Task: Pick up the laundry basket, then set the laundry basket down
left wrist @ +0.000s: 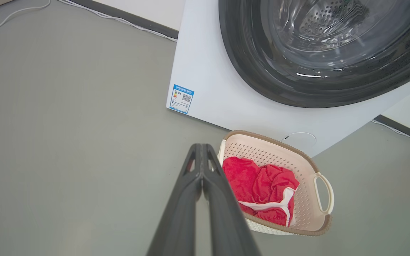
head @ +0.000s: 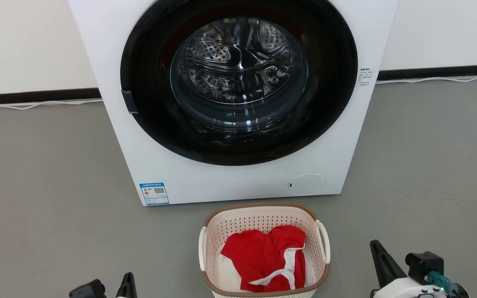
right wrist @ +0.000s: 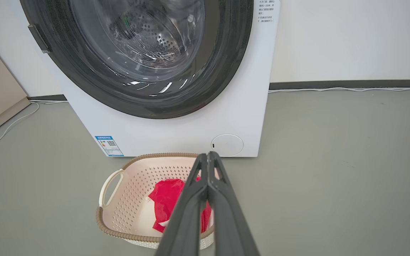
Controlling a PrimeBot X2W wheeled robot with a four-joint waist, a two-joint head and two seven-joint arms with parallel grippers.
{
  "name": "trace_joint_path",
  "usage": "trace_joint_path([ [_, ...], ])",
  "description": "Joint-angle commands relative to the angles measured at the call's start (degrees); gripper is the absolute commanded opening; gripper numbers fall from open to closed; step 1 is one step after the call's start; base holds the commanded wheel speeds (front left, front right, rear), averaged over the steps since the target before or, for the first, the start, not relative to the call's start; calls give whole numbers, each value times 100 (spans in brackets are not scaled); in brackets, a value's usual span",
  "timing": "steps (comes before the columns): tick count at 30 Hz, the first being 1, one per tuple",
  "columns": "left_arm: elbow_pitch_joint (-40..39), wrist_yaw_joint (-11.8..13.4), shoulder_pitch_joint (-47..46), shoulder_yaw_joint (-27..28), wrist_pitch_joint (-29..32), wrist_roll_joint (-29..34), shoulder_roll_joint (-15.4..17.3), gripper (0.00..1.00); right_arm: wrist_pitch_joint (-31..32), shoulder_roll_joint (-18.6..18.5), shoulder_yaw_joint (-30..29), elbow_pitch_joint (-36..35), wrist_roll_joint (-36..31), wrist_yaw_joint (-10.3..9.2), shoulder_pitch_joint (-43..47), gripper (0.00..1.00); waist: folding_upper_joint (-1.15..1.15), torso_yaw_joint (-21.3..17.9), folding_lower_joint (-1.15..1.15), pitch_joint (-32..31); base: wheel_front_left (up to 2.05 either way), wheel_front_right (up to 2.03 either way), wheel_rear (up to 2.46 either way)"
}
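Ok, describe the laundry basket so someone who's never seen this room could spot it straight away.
Find the big white washing machine. On the grey floor just in front of it sits the laundry basket: small, cream, perforated, with a brown woven-look rim, white loop handles and a red garment inside.

Plenty of open floor (head: 35,186) ahead of the left tool (left wrist: 201,147) and out to its left, nothing in the way. Same on the outer side of the right tool (right wrist: 208,154). Between the two sits the laundry basket (head: 263,217), its loop handles (head: 325,242) free on both sides. Right past the basket, the washing machine (head: 222,182) front blocks the way. A red cloth (head: 263,256) takes up the inside.
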Motion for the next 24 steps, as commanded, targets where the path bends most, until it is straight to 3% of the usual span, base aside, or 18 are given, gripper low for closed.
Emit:
trace_joint_path([
  [1,-187,-74,-217,60,34,-146,17,0,47,-28,-38,-184,190,2,-229,0,0,2,9,1,0,0,0],
  [5,-257,-113,-218,83,95,-368,21,0,100,-23,-46,-259,483,3,-212,0,0,9,-3,25,0,0,0],
  [24,-585,-303,-238,222,408,-1420,40,0,396,2,-137,-593,1866,7,-168,0,0,41,-3,84,0,0,0],
])
